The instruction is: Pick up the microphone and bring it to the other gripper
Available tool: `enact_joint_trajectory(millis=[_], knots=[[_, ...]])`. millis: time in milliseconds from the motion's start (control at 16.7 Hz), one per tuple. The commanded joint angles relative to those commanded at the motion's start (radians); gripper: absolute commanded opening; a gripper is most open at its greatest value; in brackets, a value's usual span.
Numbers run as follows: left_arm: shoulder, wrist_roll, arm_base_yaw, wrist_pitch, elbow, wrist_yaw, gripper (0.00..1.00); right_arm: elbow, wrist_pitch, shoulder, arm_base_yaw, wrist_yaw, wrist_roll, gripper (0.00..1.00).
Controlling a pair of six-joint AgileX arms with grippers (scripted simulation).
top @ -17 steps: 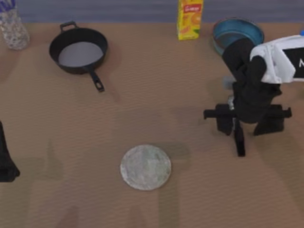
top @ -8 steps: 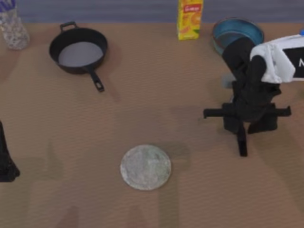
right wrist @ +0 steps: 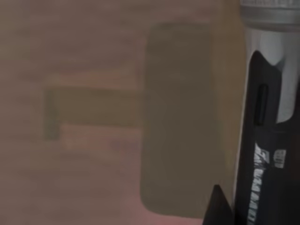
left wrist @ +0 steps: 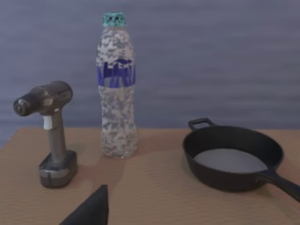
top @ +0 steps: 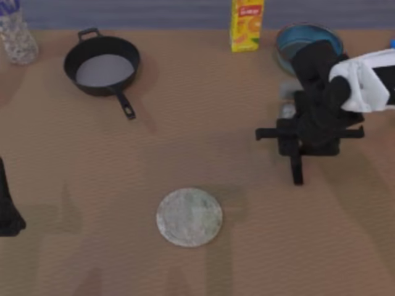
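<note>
Now clenched on the microphone, right gripper at the table's right side, stick handle poking out below the fingers, head tucked under the wrist, likely so the free end suits a handover. Left gripper parked far left.

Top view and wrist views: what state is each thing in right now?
microphone: gripped, lifted off the table, handle sticking out
right gripper: shut on the microphone
left gripper: parked at the table's left edge
frying pan: upright, empty
juice carton: standing
water bottle: standing, capped
drill: standing on its base
</note>
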State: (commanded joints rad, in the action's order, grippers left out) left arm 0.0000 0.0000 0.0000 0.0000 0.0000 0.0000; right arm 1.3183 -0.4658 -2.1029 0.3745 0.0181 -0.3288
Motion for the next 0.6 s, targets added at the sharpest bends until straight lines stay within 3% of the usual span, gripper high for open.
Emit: enact_joint_trajectory(millis=[600], knots=[[0.0,0.0,0.0,0.0,0.0,0.0,1.0,-0.256,0.893,0.176,-0.007,0.254,0.196,0.0]])
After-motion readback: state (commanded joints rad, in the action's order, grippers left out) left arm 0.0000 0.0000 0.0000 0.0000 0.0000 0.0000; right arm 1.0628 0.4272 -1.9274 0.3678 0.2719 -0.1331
